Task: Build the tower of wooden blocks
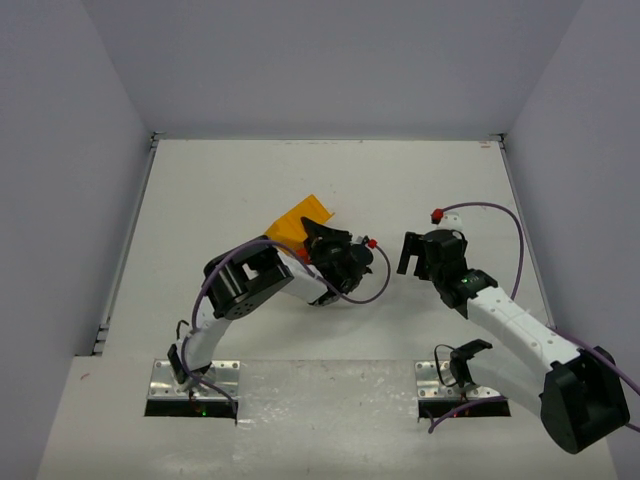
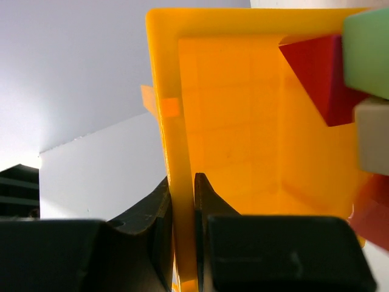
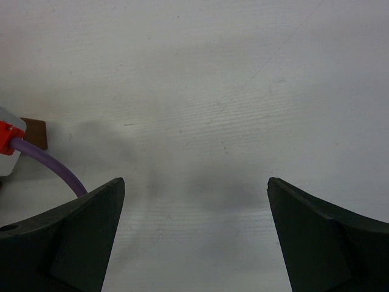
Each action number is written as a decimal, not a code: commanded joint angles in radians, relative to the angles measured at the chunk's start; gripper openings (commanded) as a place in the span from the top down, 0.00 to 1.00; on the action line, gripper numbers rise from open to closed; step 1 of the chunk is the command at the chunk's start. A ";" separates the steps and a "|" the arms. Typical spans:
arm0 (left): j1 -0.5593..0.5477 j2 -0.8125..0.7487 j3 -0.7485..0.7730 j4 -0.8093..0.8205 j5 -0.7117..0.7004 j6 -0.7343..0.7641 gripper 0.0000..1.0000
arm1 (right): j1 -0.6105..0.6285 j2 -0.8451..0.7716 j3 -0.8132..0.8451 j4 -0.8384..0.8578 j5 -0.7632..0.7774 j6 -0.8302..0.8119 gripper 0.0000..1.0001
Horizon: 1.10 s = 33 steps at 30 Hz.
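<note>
Left gripper (image 2: 182,190) clamped on side wall of yellow-orange bin (image 2: 163,91); wall pinched between both fingers. Wood blocks inside bin, ahead-right of fingers: red triangular block (image 2: 316,73), green block (image 2: 368,52), cream block (image 2: 372,137), bunched together. Right gripper (image 3: 194,185) jaws wide apart, gripping nothing, above table (image 3: 213,73); purple cable (image 3: 51,164) beside its left finger.

An orange plastic bin (image 1: 298,222) is held tipped by the left gripper near the middle of the white tabletop (image 1: 420,180), slightly toward its left edge, one corner pointing at the far edge. Plain pale walls (image 1: 330,60) border the tabletop's left, far and right edges.
</note>
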 commanded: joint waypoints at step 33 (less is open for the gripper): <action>0.462 -0.505 0.181 -0.803 0.713 -0.644 1.00 | 0.001 0.030 0.048 0.045 -0.026 0.001 0.01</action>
